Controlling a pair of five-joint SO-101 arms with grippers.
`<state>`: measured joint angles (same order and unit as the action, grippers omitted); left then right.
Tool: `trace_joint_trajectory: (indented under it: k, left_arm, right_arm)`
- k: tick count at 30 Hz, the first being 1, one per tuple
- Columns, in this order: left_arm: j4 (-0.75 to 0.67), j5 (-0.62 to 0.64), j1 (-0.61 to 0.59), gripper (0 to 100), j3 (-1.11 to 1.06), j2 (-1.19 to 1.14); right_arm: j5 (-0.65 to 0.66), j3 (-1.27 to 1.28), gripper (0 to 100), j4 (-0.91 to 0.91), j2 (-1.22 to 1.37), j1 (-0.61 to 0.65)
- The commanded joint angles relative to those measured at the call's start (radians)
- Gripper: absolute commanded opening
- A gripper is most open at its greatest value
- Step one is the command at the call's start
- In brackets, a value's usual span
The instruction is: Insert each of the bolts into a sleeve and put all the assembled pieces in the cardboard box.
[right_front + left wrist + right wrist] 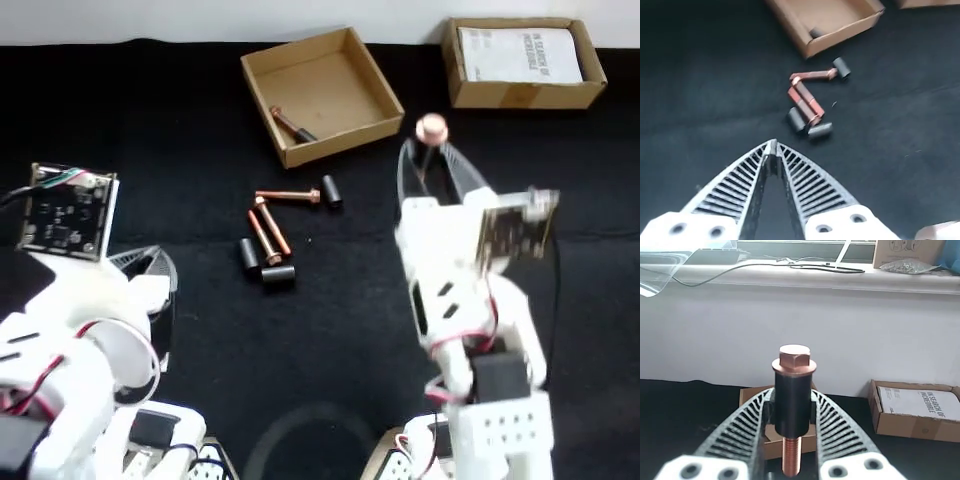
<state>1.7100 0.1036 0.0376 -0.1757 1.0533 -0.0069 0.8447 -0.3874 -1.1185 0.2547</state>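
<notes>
The right gripper clamps a black sleeve with its bolt through it, held upright, probably so the bolt cannot slip out on the way to the cardboard box. One assembled piece seems to lie in the box. The left gripper, fingers together and empty, hangs near the loose bolts and sleeves.

Cardboard box half behind sleeve

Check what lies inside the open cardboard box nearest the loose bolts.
One assembled piece, a copper bolt in a black sleeve, lies on the floor of the cardboard box. The sleeve covers part of the bolt's shank.
</notes>
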Motion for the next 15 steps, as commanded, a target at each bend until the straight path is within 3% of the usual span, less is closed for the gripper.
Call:
trace_joint_trajectory:
  k: [1, 12, 15]
  left_arm:
    - [-0.095, -0.005, -0.102, 1, -0.179, 0.065]
    - [-0.760, -0.002, -0.487, 1, -0.897, 0.395]
    - [-0.901, 0.000, -0.535, 1, -1.090, 0.504]
  right_arm:
    - [0.008, -0.269, 0.7, 0.033, 0.223, -0.019]
    - [0.015, -0.909, 0.7, 0.091, 0.825, -0.050]
    - [0.146, -1.012, 0.7, 0.091, 0.970, -0.033]
